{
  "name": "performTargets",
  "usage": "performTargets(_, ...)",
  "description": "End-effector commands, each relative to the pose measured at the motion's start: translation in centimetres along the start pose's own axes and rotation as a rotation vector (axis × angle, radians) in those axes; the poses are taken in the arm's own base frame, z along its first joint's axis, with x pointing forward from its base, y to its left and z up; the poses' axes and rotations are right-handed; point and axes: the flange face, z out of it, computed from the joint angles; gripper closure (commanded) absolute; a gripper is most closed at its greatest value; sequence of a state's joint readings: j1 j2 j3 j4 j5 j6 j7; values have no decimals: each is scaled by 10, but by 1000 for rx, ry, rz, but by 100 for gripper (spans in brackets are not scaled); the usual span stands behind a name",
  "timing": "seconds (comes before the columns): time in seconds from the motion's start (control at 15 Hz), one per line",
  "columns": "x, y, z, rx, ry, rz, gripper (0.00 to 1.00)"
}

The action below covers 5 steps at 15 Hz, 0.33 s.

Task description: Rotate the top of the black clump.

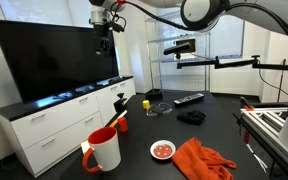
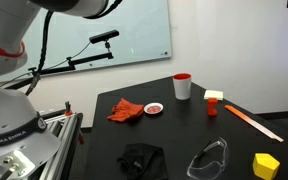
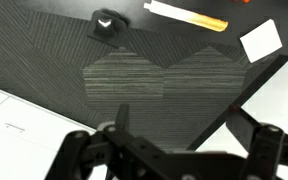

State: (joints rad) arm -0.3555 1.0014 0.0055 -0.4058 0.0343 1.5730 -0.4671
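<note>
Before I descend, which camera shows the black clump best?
An exterior view: the black clump stands upright in profile against white cabinets. In the other exterior view it is out of frame. Wrist view: only a small top-down shape, probably it.

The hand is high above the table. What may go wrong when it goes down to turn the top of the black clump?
1. The black clump is slim and upright, so a twist off its axis may tip it.
2. An orange-white strip lies near it; the open hand may knock the strip while descending.
</note>
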Motion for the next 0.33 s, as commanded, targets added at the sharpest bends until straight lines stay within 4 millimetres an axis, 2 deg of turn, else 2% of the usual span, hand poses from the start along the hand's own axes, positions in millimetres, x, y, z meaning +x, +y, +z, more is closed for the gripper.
performTargets(0.0, 1, -2, -15, 11, 33, -57, 0)
performTargets(0.27, 2, -5, -15, 16, 30, -62, 0)
